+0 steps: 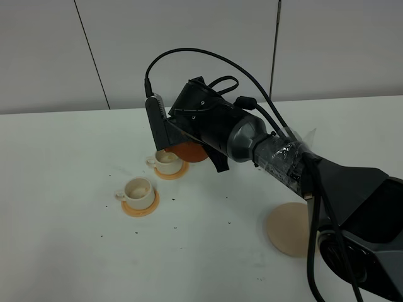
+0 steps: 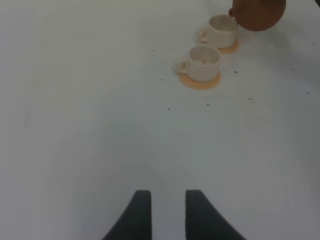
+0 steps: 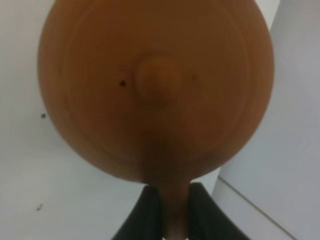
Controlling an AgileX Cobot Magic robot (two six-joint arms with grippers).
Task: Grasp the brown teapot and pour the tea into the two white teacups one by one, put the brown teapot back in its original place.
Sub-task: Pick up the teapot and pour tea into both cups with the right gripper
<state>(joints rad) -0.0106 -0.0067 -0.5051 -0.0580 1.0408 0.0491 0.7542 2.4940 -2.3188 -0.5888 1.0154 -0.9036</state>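
My right gripper (image 3: 172, 212) is shut on the loop handle of the brown teapot (image 3: 155, 85), whose lid fills the right wrist view. In the high view the teapot (image 1: 189, 152) hangs tilted beside and just above the far white teacup (image 1: 167, 162), mostly hidden by the arm. The near teacup (image 1: 138, 189) stands on its orange coaster. The left wrist view shows both teacups, far (image 2: 221, 31) and near (image 2: 205, 61), with the teapot's spout (image 2: 231, 12) over the far one. No tea shows. My left gripper (image 2: 164, 215) is open over bare table, well away from the cups. The pale tan disc (image 1: 288, 228) lies bare.
Each cup sits on a small orange coaster (image 1: 143, 207). Dark specks are scattered over the white table (image 1: 63, 207). My right arm (image 1: 277, 151) stretches from the lower right across the middle, above the tan disc. A grey wall stands behind the table.
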